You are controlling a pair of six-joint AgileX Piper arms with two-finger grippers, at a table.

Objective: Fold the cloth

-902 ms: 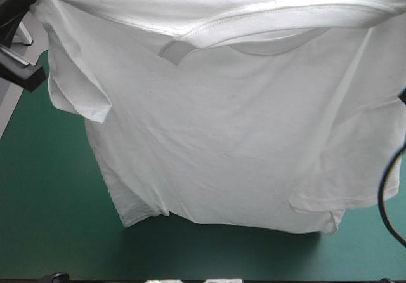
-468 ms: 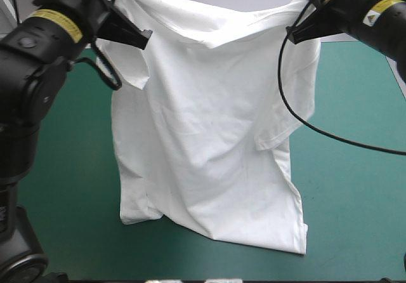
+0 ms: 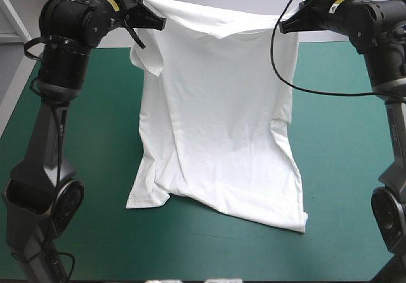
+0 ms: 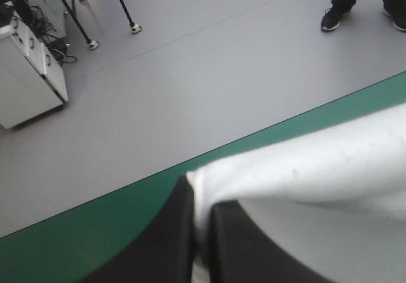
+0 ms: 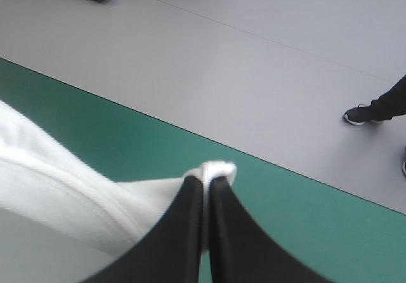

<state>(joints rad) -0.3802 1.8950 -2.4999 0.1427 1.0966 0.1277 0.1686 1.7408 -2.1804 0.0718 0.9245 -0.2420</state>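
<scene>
The white T-shirt (image 3: 219, 118) hangs stretched between both raised arms near the table's far edge, and its bottom hem drags on the teal-green cover toward the front. My left gripper (image 3: 141, 5) is shut on one top corner. In the left wrist view its black fingers (image 4: 174, 232) pinch the T-shirt (image 4: 304, 175), which spreads off to one side. At the other top corner my right gripper (image 3: 298, 16) is shut on the fabric. The right wrist view shows a small tuft of T-shirt (image 5: 216, 169) poking out at the fingertips (image 5: 190, 219).
Bare teal-green cover (image 3: 82, 169) lies to the left, right and front of the shirt. The table's far edge (image 3: 330, 43) runs just behind the grippers. A black cable (image 3: 279, 67) loops down from the right wrist in front of the shirt's right side.
Both arms have moved away toward the far edge of the table, carrying the shirt. It now hangs farther from the camera, with more of its lower part trailing on the cover.
</scene>
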